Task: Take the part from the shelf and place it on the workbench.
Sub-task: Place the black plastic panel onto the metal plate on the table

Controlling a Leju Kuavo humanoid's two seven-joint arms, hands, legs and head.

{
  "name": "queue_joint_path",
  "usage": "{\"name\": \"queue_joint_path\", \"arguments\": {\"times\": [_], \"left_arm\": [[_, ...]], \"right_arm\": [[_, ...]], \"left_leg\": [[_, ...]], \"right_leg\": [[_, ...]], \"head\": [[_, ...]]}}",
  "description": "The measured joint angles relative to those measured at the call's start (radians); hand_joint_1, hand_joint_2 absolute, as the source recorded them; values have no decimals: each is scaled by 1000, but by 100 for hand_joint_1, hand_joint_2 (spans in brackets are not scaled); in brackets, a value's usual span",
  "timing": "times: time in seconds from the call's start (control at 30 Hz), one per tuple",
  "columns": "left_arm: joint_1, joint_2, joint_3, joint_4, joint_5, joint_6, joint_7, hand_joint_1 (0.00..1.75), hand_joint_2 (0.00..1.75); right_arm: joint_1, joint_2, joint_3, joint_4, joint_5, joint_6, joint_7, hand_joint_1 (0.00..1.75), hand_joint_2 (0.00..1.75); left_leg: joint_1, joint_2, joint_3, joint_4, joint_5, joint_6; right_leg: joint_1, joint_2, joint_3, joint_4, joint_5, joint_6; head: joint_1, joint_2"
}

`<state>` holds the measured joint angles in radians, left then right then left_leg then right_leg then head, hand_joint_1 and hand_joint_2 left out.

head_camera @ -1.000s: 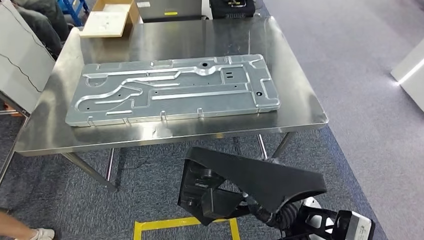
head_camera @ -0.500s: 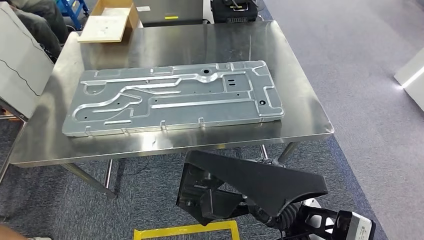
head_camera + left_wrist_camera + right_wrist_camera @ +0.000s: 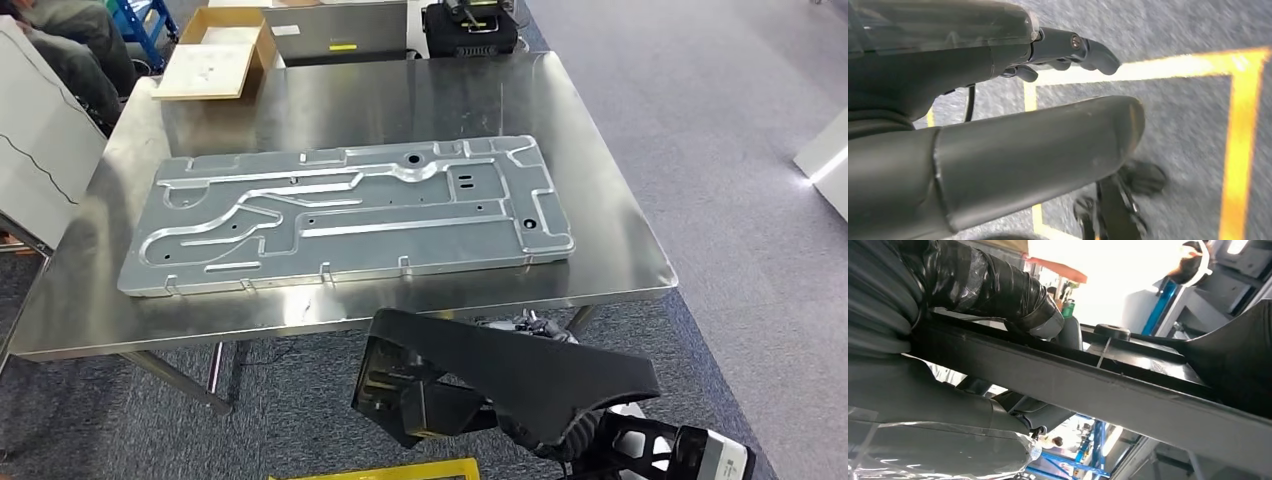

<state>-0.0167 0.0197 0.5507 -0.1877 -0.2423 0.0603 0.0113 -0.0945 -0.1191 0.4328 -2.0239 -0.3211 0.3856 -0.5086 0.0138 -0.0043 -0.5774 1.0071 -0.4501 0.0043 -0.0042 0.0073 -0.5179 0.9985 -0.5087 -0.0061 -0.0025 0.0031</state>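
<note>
Black plastic part [image 3: 520, 375] sits low at the near edge of the scene, just in front of the steel workbench [image 3: 640, 270] and below its top, and the right hand [image 3: 948, 405] holds it, thumb and taped fingers [image 3: 998, 287] clamped on its long edge. Left hand [image 3: 998, 150] hangs over grey carpet with yellow floor tape [image 3: 1243, 145], fingers [image 3: 1088, 50] nearly straight and apart, holding nothing. On the workbench a big stamped metal panel [image 3: 350, 215] lies flat, and a cardboard box [image 3: 215, 55] rests at the far left corner.
</note>
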Motion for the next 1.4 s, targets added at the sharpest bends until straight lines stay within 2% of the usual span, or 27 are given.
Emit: {"name": "queue_joint_path", "arguments": {"times": [0.07, 0.1, 0.17, 0.2, 0.23, 0.27, 0.3, 0.37, 0.4, 0.47, 0.57, 0.63, 0.7, 0.73, 0.77, 0.8, 0.87, 0.9, 0.97, 1.07, 1.13, 1.2, 1.23, 1.27, 1.3, 1.37, 1.4], "left_arm": [[5, 9, 3, 0, -3, 4, 9, 0, 0], [6, 12, 5, 0, -5, 5, 11, 0, 0], [7, 17, 6, 0, -8, 4, 12, 0, 0], [7, 18, 7, 0, -9, 3, 12, 0, 0], [7, 20, 8, 0, -10, 3, 12, 0, 0], [8, 21, 9, 0, -11, 3, 11, 0, 0], [8, 21, 10, 0, -13, 2, 7, 0, 0], [7, 21, 12, 0, -21, -6, -10, 0, 0], [5, 21, 11, 0, -25, -13, -21, 0, 0], [0, 21, 11, 0, -34, -29, -40, 0, 0], [-8, 21, 11, 0, -45, -46, -56, 0, 0], [-11, 21, 11, 0, -50, -51, -60, 0, 0], [-9, 21, 10, 0, -53, -54, -60, 0, 0], [-8, 21, 10, 0, -56, -55, -61, 0, 0], [-7, 21, 10, 0, -60, -56, -62, 0, 0], [-8, 21, 10, 0, -66, -58, -62, 0, 0], [-11, 22, 10, 0, -79, -62, -64, 0, 0], [-13, 23, 10, 0, -87, -65, -65, 0, 0], [-17, 23, 9, 0, -104, -70, -64, 0, 0], [-20, 23, 5, 0, -125, -73, -61, 0, 0], [-23, 23, 3, 0, -137, -74, -58, 0, 0], [-27, 23, 2, 0, -145, -74, -56, 0, 0], [-28, 23, 2, 0, -150, -75, -55, 0, 0], [-28, 23, 2, 0, -154, -76, -55, 0, 0], [-29, 23, 2, 0, -159, -79, -54, 0, 0], [-30, 23, 2, 0, -171, -84, -54, 0, 0], [-31, 23, 2, 0, -175, -86, -54, 0, 0]], "right_arm": [[-5, -1, -12, -3, 6, -4, -2, 173, 175], [-11, -2, -19, -4, 7, -8, -3, 173, 175], [-22, -4, -38, -3, 7, -13, -3, 173, 175], [-26, -5, -47, -2, 5, -15, -3, 173, 175], [-28, -6, -56, 0, 2, -16, -1, 173, 175], [-32, -7, -63, 1, 0, -19, 0, 173, 175], [-37, -7, -69, 3, -3, -24, 4, 173, 175], [-62, -8, -86, 11, -12, -48, 21, 173, 175], [-86, -8, -98, 19, -19, -64, 36, 173, 175], [-150, -8, -133, 47, -35, -93, 71, 173, 175], [-253, -13, -201, 113, -31, -126, 109, 173, 175], [-304, -17, -244, 156, -21, -135, 117, 173, 175], [-335, -18, -274, 189, 0, -143, 120, 173, 175], [-348, -19, -283, 204, 24, -155, 123, 173, 175], [-362, -22, -290, 222, 59, -174, 126, 173, 175], [-382, -26, -296, 246, 104, -200, 128, 173, 175], [-444, -38, -306, 312, 215, -263, 129, 173, 175], [-484, -46, -310, 352, 280, -296, 128, 173, 175], [-569, -62, -311, 437, 418, -362, 133, 173, 175], [-695, -76, -297, 575, 635, -446, 180, 173, 175], [-785, -81, -258, 684, 788, -486, 224, 173, 175], [-854, -82, -205, 793, 906, -513, 252, 173, 175], [-881, -82, -176, 847, 957, -518, 267, 173, 175], [-907, -79, -145, 900, 1010, -516, 286, 173, 175], [-936, -74, -108, 956, 1070, -509, 307, 173, 175], [-1000, -50, -19, 1085, 1182, -497, 347, 173, 175], [-1027, -32, 22, 1147, 1219, -496, 361, 173, 175]], "left_leg": [[4, 1, 7, -8, 0, 13], [6, 2, 11, -12, 0, 20], [5, 3, 13, -13, -3, 28], [4, 3, 14, -13, -5, 30], [4, 2, 16, -12, -7, 31], [4, 1, 20, -12, -10, 30], [3, 0, 25, -12, -13, 28], [2, -1, 34, -11, -21, 22], [0, -2, 34, -10, -23, 17], [-3, 0, 31, -10, -24, 7], [-2, 1, 22, 11, -39, -9], [-1, 1, -21, 107, -92, -16], [0, 1, -88, 241, -147, -21], [0, 1, -111, 281, -154, -23], [1, 2, -117, 283, -139, -23], [1, 2, -103, 243, -105, -22], [-1, 2, -46, 104, -25, -14], [-3, 2, -22, 45, -2, -8], [-7, 1, -7, 1, 4, 1], [-3, 1, -9, -8, 11, 17], [0, 2, -7, -13, 15, 27], [0, 3, -7, -12, 14, 30], [0, 3, -6, -12, 13, 31], [0, 2, -5, -12, 12, 30], [1, 0, -2, -11, 10, 28], [1, -1, 4, -10, 5, 21], [0, -2, 5, -8, 2, 16]], "right_leg": [[-2, -1, -9, 27, -21, 9], [-3, -2, -28, 70, -45, 14], [-6, -2, -101, 206, -103, 20], [-8, -2, -138, 267, -119, 23], [-9, -3, -162, 299, -116, 24], [-9, -3, -167, 290, -92, 23], [-9, -3, -151, 243, -51, 21], [-7, -3, -97, 105, 29, 13], [-4, -3, -78, 55, 48, 10], [2, -1, -69, 21, 52, 5], [-4, -2, -67, 9, 57, -8], [-8, -7, -61, 4, 58, -17], [-7, -9, -61, 4, 57, -21], [-6, -9, -60, 5, 56, -22], [-6, -8, -60, 6, 55, -22], [-6, -7, -58, 7, 53, -22], [-5, -4, -54, 9, 49, -17], [-3, -3, -55, 11, 48, -13], [-1, -1, -62, 13, 49, -4], [-3, -3, -72, 25, 41, 11], [-7, -4, -110, 108, -5, 21], [-9, -4, -179, 246, -63, 29], [-11, -5, -206, 296, -73, 32], [-14, -5, -218, 311, -64, 34], [-16, -5, -211, 284, -34, 35], [-19, -6, -155, 152, 47, 31], [-17, -5, -128, 90, 73, 28]], "head": [[0, 0], [0, 0], [0, 0], [0, 0], [0, 0], [0, 0], [1, 0], [1, 0], [0, 0], [0, 0], [0, 0], [0, 0], [0, 0], [0, 0], [0, 0], [0, 0], [0, 0], [0, 0], [0, 0], [0, 0], [0, 0], [0, 0], [0, 0], [0, 0], [0, 0], [0, 0], [0, 0]]}}
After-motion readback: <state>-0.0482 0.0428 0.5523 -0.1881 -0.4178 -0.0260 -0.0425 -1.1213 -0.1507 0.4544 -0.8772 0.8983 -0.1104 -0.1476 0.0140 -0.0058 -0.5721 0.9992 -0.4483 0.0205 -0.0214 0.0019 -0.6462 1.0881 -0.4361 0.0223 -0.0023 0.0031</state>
